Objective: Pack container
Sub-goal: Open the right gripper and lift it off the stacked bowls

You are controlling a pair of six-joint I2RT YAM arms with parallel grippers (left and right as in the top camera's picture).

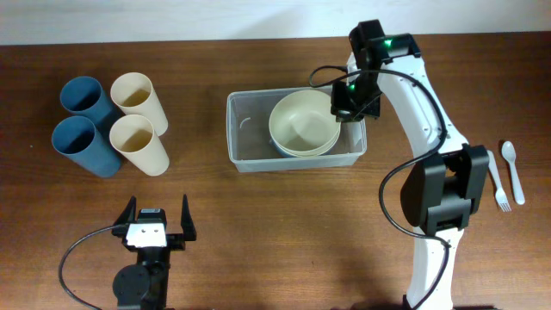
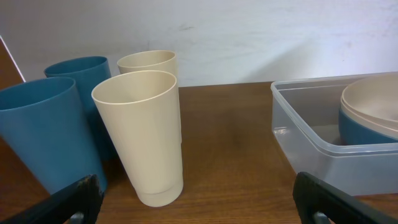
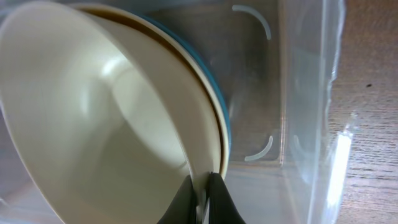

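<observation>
Brown worktop (image 1: 284, 224) carries the container (image 1: 250, 145) beneath the right jaws, which pinch the rim of a cream bowl (image 1: 301, 129); left jaws gape.

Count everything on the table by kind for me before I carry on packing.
Cups: 4 (blue, cream)
Bowls: 3 discernible, nested: two cream bowls, blue bowl
Container: 1
Cutlery: 2, fork, spoon
Total: 10

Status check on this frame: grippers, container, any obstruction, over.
Left gripper open, facing cups. Right gripper shut on cream bowl rim, bowl nested on cream and blue bowls inside container. Nothing blocking.
</observation>
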